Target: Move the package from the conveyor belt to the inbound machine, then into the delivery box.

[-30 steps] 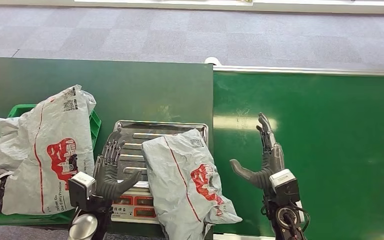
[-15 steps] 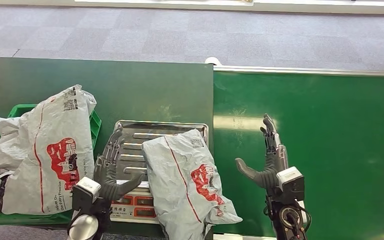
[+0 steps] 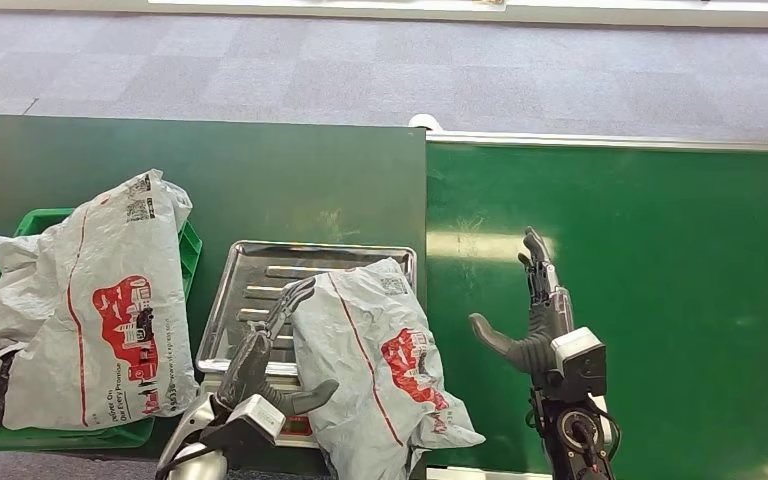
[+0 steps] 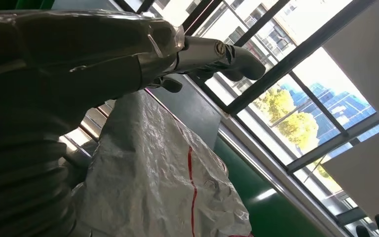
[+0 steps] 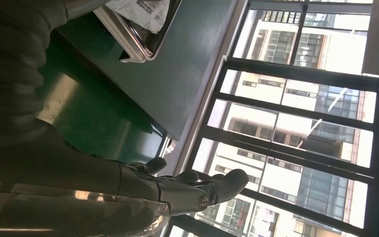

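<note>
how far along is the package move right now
First leg looks done: the package lies on the inbound machine's steel tray, off the conveyor belt. In hand: left hand reaches beside it, apparently not gripping; right hand open over the belt. Left: moving it into the delivery box.

The near end of the package is cut off by the picture's edge. The green box is mostly hidden under grey bags. The scale's buttons are covered by the left hand.

Crinkled glossy plastic package on a shiny ribbed metal tray.
</note>
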Available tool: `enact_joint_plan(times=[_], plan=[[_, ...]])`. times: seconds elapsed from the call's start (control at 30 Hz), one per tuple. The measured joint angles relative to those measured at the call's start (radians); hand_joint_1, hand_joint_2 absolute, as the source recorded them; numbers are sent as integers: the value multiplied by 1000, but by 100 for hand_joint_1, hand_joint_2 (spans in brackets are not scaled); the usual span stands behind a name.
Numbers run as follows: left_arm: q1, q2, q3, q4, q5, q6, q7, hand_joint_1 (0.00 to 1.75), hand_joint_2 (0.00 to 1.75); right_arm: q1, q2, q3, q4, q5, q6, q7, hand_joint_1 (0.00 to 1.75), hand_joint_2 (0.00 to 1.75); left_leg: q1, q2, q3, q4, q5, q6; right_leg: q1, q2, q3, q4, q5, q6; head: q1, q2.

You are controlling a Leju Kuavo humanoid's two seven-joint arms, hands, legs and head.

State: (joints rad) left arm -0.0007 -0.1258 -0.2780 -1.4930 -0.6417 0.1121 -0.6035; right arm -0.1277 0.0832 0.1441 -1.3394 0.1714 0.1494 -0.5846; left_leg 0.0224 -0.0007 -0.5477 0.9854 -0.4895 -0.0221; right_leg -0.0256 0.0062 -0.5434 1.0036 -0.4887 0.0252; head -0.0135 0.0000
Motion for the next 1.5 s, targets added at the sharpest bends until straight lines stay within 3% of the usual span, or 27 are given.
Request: enact_joint_plan(times=[0.13,0.27,0.53,0.67,0.77,0.83,0.9,0.97,1.5], plan=[[-2,12,-32,16,-146,50,144,0,175,0,1,-6,10,8,5,1,0,175,0,0,0,0,0,0,0,0,0,0,0,0,0,0],[-25,18,-43,83,-257,7,271,0,175,0,4,-11,21,19,8,1,0,175,0,0,0,0,0,0,0,0,0,0,0,0,0,0],[-77,17,-48,176,-291,-54,324,4,175,-3,14,-18,41,33,8,5,0,175,0,-3,5,0,0,0,0,-3,6,0,0,0,0,0],[-90,17,-47,195,-277,-82,322,61,175,-8,18,-19,51,33,8,7,0,175,0,-5,8,0,2,1,0,-5,10,0,0,0,0,0],[-91,17,-47,202,-274,-77,313,61,175,-9,19,-20,56,33,8,7,0,175,0,-6,9,0,3,1,0,-5,11,0,1,0,0,0],[-91,17,-47,204,-274,-73,309,98,175,-9,19,-20,58,33,8,7,0,175,0,-6,9,0,4,1,0,-5,11,0,1,0,0,0],[-91,17,-47,205,-273,-70,305,153,175,-9,19,-21,59,33,8,7,0,175,0,-6,9,0,5,1,0,-5,12,0,2,0,0,0],[-91,17,-47,207,-269,-64,299,172,175,-9,19,-21,61,33,8,7,0,175,0,-6,9,0,5,1,0,-6,12,0,2,0,0,0],[-91,15,-46,207,-161,-40,207,175,175,-12,25,-32,68,39,-1,9,0,175,0,-6,8,0,5,0,0,-5,10,0,3,0,0,0]])
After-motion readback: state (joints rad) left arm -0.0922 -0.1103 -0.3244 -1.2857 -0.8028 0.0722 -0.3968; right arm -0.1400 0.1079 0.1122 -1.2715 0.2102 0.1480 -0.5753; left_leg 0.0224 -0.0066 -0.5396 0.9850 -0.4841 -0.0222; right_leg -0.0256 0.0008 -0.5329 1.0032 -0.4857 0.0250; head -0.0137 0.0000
